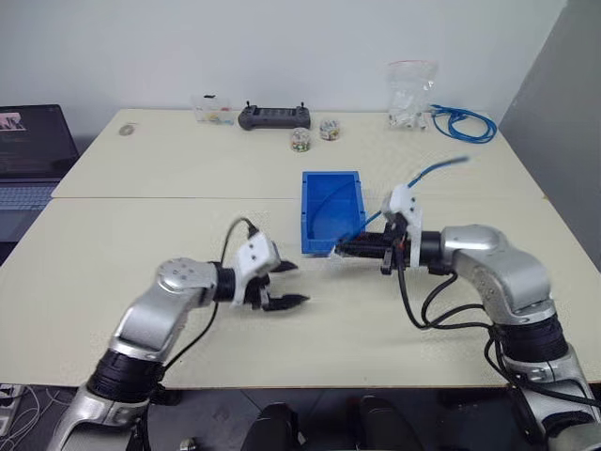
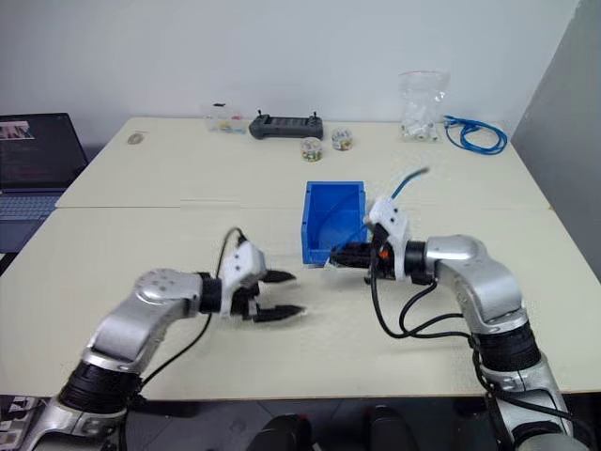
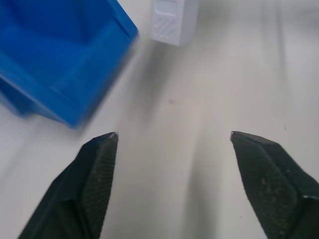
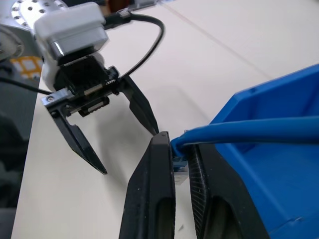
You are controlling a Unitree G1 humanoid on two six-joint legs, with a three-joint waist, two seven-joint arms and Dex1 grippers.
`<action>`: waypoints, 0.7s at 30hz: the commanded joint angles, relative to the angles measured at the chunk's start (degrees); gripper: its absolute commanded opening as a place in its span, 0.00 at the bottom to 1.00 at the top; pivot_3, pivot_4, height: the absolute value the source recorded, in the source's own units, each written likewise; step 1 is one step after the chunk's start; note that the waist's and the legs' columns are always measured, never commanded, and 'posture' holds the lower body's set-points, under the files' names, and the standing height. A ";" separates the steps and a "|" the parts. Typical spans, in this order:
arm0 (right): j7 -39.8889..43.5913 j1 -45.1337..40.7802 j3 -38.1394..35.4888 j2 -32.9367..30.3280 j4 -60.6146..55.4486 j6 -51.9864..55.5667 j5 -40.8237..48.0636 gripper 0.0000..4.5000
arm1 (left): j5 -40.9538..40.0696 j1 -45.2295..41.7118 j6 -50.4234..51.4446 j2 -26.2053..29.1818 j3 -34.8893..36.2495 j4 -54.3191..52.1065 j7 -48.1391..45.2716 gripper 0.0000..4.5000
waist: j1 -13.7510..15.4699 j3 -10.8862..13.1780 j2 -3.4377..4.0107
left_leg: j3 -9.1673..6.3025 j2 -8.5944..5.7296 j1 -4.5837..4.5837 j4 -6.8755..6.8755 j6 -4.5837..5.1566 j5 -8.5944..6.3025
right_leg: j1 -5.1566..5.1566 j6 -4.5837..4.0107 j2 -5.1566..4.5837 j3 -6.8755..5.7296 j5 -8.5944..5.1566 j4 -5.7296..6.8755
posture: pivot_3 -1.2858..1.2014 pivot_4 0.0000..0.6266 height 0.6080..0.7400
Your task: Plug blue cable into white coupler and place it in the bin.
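Left hand (image 1: 293,284): you have it wide open, empty.
Right hand (image 4: 180,158): you pinch the blue cable (image 4: 249,129) at its plug.
Left to do: coupler joint unclear; nothing rests in the bin (image 1: 319,193) yet.

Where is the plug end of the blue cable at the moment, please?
The blue cable has its plug end pinched between the right gripper's fingers, just in front of the bin, near the table's middle.

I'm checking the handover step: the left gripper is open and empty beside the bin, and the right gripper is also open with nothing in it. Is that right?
Not quite. The left gripper is open and empty beside the bin, but the right gripper is shut on the blue cable near its plug end, as the right wrist view shows.
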 commanded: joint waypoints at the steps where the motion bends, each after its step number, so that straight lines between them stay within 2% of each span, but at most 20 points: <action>1: -1.23 -9.47 -0.79 0.38 9.13 -1.35 -0.57 0.02 | -2.10 -0.58 1.31 1.61 2.26 -3.85 1.02 1.00 | -0.14 0.05 0.03 | 0.03 0.00 0.01 0.00 0.00 0.00 | 0.01 0.01 0.00 0.01 0.00 -0.01 | 0.52 0.24 1.00; 4: -0.65 -17.62 2.85 2.15 21.13 -5.84 -4.42 0.02 | -2.49 -0.91 1.14 1.67 2.24 -4.13 1.49 1.00 | -0.09 0.07 0.06 | 0.09 0.01 0.04 -0.03 0.01 0.00 | -0.02 -0.04 0.01 0.02 0.02 0.00 | 0.52 0.24 1.00; 8: 2.16 -27.14 10.82 4.98 40.45 -17.27 -13.54 0.02 | -2.28 -0.92 -0.16 1.50 1.86 -3.44 2.03 1.00 | -0.38 0.12 0.10 | 0.26 0.05 0.01 -0.06 0.01 0.01 | -0.12 -0.07 0.02 0.12 0.04 0.07 | 0.52 0.24 1.00; 9: 3.34 -28.88 12.64 5.57 44.49 -20.00 -15.46 0.15 | -2.26 -0.88 -0.44 1.51 1.80 -3.29 2.08 1.00 | -0.36 0.12 0.10 | 0.38 0.05 0.06 -0.08 0.01 0.01 | -0.11 -0.08 0.03 0.17 0.04 0.07 | 0.52 0.24 1.00; 11: 5.52 -31.80 15.10 6.80 51.41 -24.68 -18.39 0.22 | -2.21 -0.86 -0.98 1.49 1.68 -2.95 2.08 1.00 | -0.29 0.12 0.10 | 0.40 0.05 0.00 -0.06 0.01 0.01 | -0.17 -0.08 0.03 0.18 0.05 0.07 | 0.52 0.24 1.00; 15: 7.89 -37.22 18.11 9.31 62.36 -32.70 -23.55 0.42 | -1.80 -0.79 -3.01 1.48 1.48 -1.64 1.64 1.00 | -0.09 0.13 0.10 | 0.44 0.01 -0.19 -0.02 -0.06 0.04 | -0.36 -0.08 -0.01 0.22 0.05 0.06 | 0.52 0.24 1.00; 17: 8.47 -38.97 17.83 10.15 65.86 -35.11 -24.58 0.53 | -1.72 -0.98 -3.83 1.27 1.38 -0.89 1.67 1.00 | -0.16 0.13 0.10 | 0.58 0.00 -0.52 0.03 -0.20 0.13 | -0.74 -0.08 -0.03 0.24 0.07 0.19 | 0.52 0.24 1.00; 21: 7.78 -41.66 15.76 10.77 70.59 -38.88 -25.54 0.74 | -1.07 -1.23 -5.85 0.77 0.92 0.87 1.96 1.00 | -0.14 0.13 0.10 | 0.53 0.02 -0.58 0.01 -0.25 0.15 | -0.79 -0.09 -0.04 0.29 0.07 0.17 | 0.52 0.24 1.00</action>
